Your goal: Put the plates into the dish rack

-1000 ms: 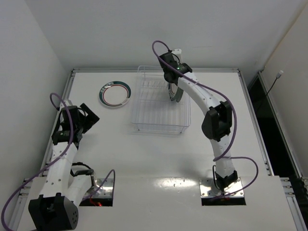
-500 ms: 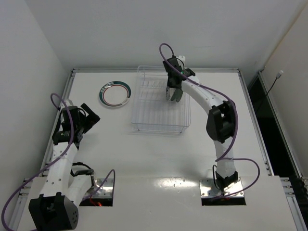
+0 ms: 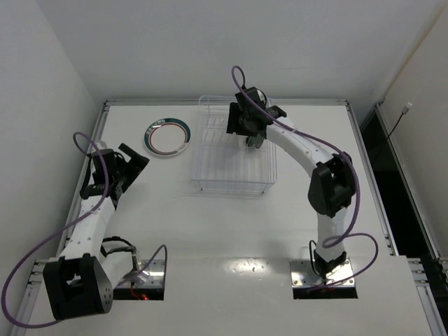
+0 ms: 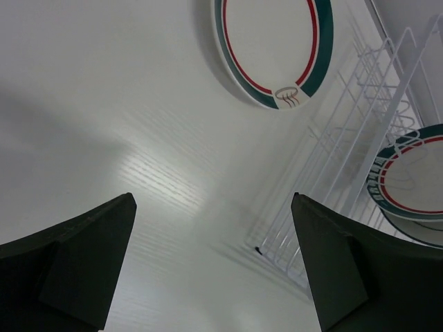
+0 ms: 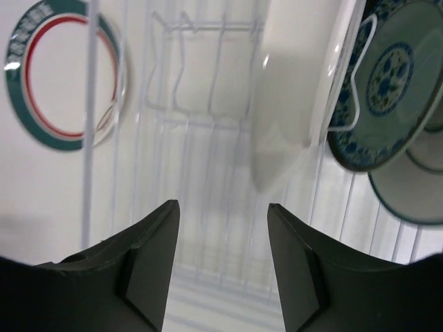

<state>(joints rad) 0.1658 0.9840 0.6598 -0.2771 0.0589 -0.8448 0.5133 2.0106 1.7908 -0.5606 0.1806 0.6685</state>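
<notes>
One plate (image 3: pixel 166 137) with a teal rim and red ring lies flat on the table left of the clear dish rack (image 3: pixel 231 164); the left wrist view shows this plate (image 4: pixel 273 48) ahead. My left gripper (image 3: pixel 133 166) hovers open and empty, below-left of it. My right gripper (image 3: pixel 248 133) is open above the rack's far right part, holding nothing. Just ahead of its fingers a white plate (image 5: pixel 297 76) with a teal rim and red ring stands on edge in the slots. Beside it stands a smaller teal-patterned plate (image 5: pixel 387 90), then another teal-rimmed plate (image 5: pixel 408 197).
The rack's wire ribs (image 5: pixel 201 104) stand upright under my right gripper. The rack's near-left corner (image 4: pixel 291 242) lies close to my left gripper (image 4: pixel 214 228). White walls enclose the table on the left, back and right. Cables trail from both arms.
My right gripper has opened and let go of the white plate, which now stands in the rack. The wrist has shifted slightly left. My left gripper has edged toward the flat plate.
</notes>
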